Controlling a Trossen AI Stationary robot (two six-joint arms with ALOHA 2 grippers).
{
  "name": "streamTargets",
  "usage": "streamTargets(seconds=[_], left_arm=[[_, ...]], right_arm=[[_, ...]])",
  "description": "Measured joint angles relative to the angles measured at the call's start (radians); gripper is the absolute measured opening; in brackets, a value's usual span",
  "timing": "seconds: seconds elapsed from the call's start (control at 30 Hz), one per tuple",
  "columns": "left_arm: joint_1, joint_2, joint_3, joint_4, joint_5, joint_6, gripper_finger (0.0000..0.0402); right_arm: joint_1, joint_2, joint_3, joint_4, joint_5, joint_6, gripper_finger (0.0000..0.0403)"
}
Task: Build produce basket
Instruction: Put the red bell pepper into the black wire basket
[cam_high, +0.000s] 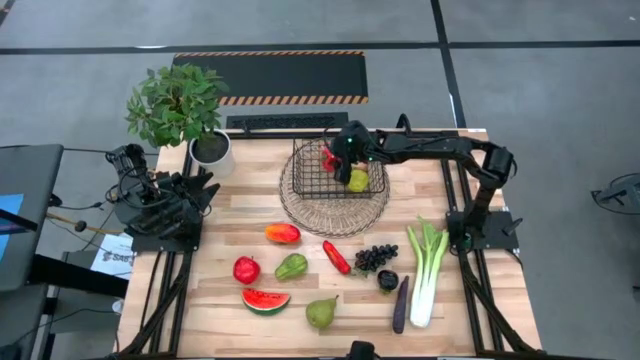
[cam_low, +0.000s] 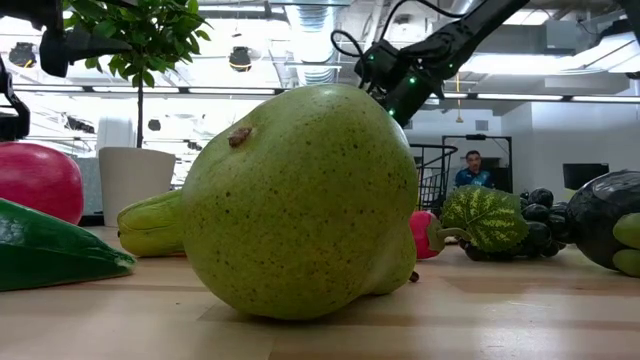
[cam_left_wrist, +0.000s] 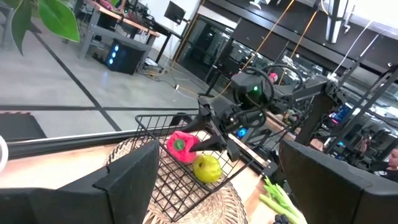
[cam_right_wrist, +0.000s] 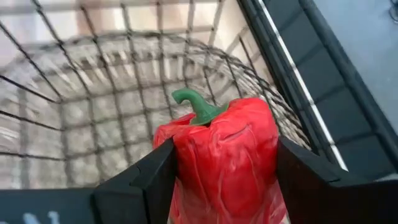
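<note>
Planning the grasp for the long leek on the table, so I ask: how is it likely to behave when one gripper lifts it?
The leek is long and slim, so a grasp at one end would likely let the other sag or swing. Its leafy top splits into several blades, probably floppy and poor to grip. The white stalk looks smooth and round, so it may roll if pushed sideways.

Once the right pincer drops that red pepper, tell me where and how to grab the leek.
Grip the leek on its white stalk, about mid-length, coming straight down with the right pincer turned to close across it. It lies flat on the table; the stalk is straight and narrow, while the green leaves splay at the far end.
</note>
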Motion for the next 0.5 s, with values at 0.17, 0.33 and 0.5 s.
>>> streamTargets(seconds=[0.17, 0.33, 0.5], left_arm=[[0.0, 0.0, 0.0, 0.0, 0.0, 0.001, 0.0315], [0.0, 0.0, 0.0, 0.0, 0.0, 0.016, 0.0315], [0.0, 0.0, 0.0, 0.0, 0.0, 0.016, 0.0315]], right_arm=[[-0.001, 0.003, -0.001, -0.008, 0.005, -0.014, 0.026], [-0.004, 0.003, -0.001, -0.008, 0.028, -0.014, 0.0281], [-0.004, 0.003, -0.001, -0.009, 0.041, -0.014, 0.0286]])
